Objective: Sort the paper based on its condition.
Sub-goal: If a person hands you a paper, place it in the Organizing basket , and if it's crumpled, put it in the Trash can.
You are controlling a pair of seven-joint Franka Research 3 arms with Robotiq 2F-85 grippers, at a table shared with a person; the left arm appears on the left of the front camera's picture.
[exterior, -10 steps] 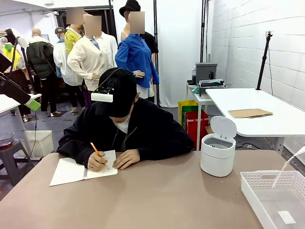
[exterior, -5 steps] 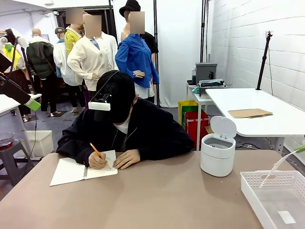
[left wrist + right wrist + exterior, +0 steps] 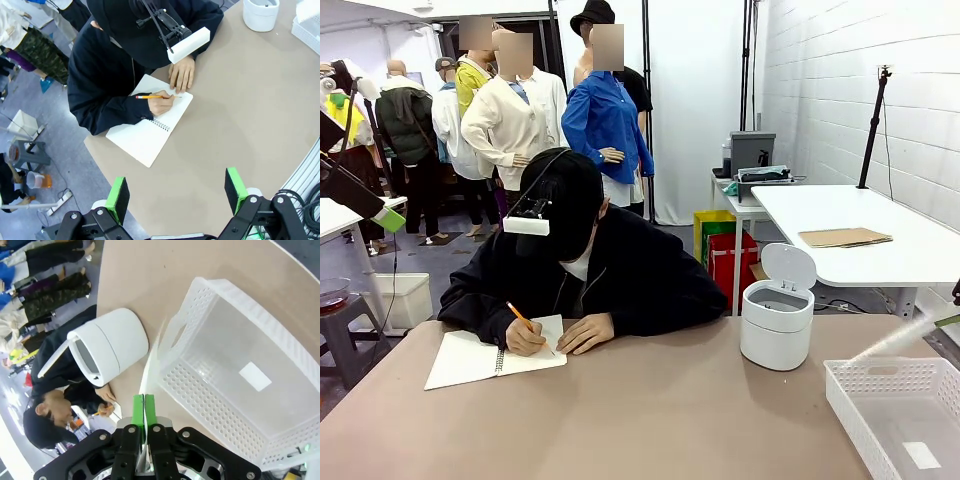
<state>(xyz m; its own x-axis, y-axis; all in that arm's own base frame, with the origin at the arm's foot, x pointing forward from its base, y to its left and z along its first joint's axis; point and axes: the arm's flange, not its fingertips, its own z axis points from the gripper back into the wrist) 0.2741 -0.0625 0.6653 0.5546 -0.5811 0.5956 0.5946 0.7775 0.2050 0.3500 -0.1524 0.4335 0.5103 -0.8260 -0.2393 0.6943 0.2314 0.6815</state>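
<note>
Front: the paper (image 3: 895,342) hangs tilted at the right edge, above the white basket (image 3: 890,364). The basket is bare apart from a small label. The lidded bin (image 3: 777,325) is open, inside not readable. The person is writing in the notebook (image 3: 470,358).
Left wrist: left gripper (image 3: 176,192) fingers apart, empty, over the table.
Right wrist: right gripper (image 3: 144,410) pads together, clamped on the sheet, seen edge-on.
My read: one sheet in transit, nothing visibly sorted yet.

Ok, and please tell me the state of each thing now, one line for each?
bin: lid up, open.
basket: upright, no sheet inside.
notebook: open flat, a person's pencil on its page.
paper: one sheet, held in the air beside the basket.
left gripper: open, holding nothing.
right gripper: shut on the paper.
</note>
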